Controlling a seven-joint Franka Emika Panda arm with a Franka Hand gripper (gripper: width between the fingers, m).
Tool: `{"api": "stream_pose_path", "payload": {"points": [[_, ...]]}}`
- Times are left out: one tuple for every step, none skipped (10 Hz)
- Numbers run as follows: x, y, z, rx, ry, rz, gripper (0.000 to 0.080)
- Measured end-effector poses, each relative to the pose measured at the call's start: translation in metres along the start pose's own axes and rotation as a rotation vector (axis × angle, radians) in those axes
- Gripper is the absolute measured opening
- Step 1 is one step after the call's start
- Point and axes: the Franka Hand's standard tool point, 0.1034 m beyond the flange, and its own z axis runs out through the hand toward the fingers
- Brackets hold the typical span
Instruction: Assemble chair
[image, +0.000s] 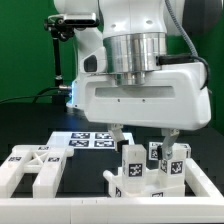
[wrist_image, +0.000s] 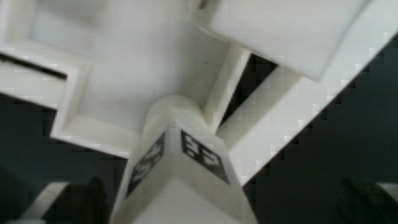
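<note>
Chair (image: 150, 172), where do we log it? (K)
Five o'clock in the exterior view, under the gripper (image: 142, 135). Several tagged uprights stand clustered there; we judge it partly built. (M)
Left to do? (K)
H-shaped piece (image: 35, 168) at eight o'clock, well apart, unjoined. (M)
Jaws? (K)
Spread wide, pinching nothing. Wrist view gives us one tagged post (wrist_image: 178, 165) close up; only the exterior view shows the loose piece and the marker board (image: 85, 140). (M)
</note>
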Motion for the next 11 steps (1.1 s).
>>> {"api": "stream_pose_path", "payload": {"points": [[-0.004,0.000,0.002,-0.017,-0.001,-0.182,0.0648],[-0.002,0.001,0.002,-0.016,0.001,-0.231,0.0648],[-0.002,0.002,0.002,-0.017,0.000,-0.264,0.0649],[-0.001,0.003,0.002,-0.018,0.000,-0.352,0.0649],[0.004,0.011,0.004,-0.029,0.000,-0.485,0.0649],[0.008,0.015,0.005,-0.030,0.001,-0.476,0.0649],[0.007,0.014,0.005,-0.030,0.001,-0.442,0.0647],[0.007,0.014,0.005,-0.030,0.002,-0.443,0.0507],[0.007,0.014,0.005,-0.028,0.002,-0.411,0.0507],[0.007,0.014,0.005,-0.027,0.003,-0.310,0.0333],[0.007,0.014,0.005,-0.027,0.004,-0.237,0.0285]]}}
